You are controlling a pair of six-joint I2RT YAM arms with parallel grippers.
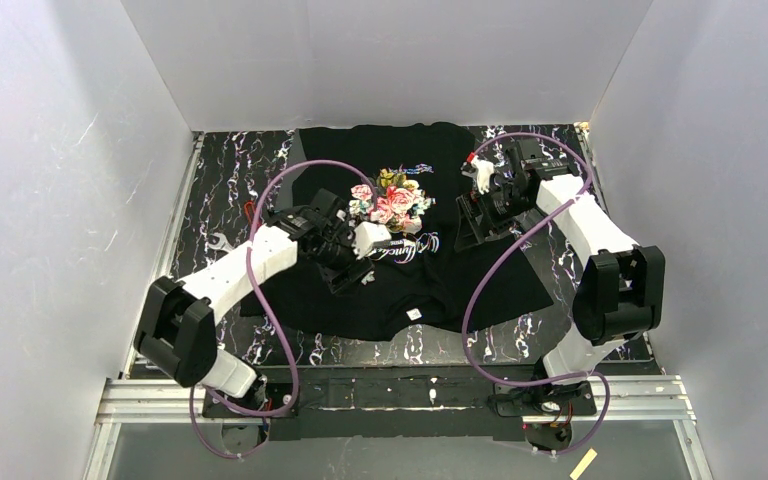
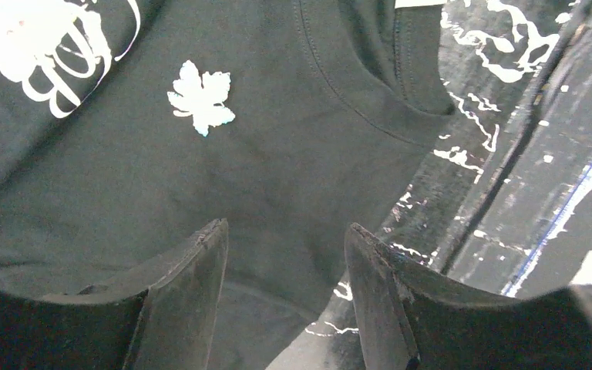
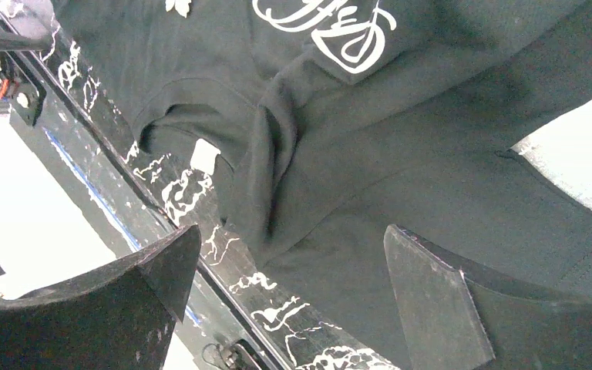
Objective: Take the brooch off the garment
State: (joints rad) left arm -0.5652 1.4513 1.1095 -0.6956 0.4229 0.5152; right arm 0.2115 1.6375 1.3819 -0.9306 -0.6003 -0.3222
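Note:
The garment (image 1: 440,285) is a black T-shirt with a rose print (image 1: 392,200) and white lettering, spread on the table with its neck label (image 1: 413,314) toward me. The brooch (image 2: 200,98), a small white maple leaf, is pinned to the cloth below the lettering; it also shows at the top edge of the right wrist view (image 3: 177,6). My left gripper (image 2: 285,247) hovers over the shirt near the collar, a little short of the brooch, jaws apart with only cloth between them. My right gripper (image 3: 291,231) stands wide open above the shirt's right side (image 1: 467,228), holding nothing.
The table (image 1: 230,190) is black with white marbling. Grey walls close it in on three sides. A metal rail (image 1: 390,395) runs along the near edge. Purple cables (image 1: 480,290) loop off both arms over the shirt.

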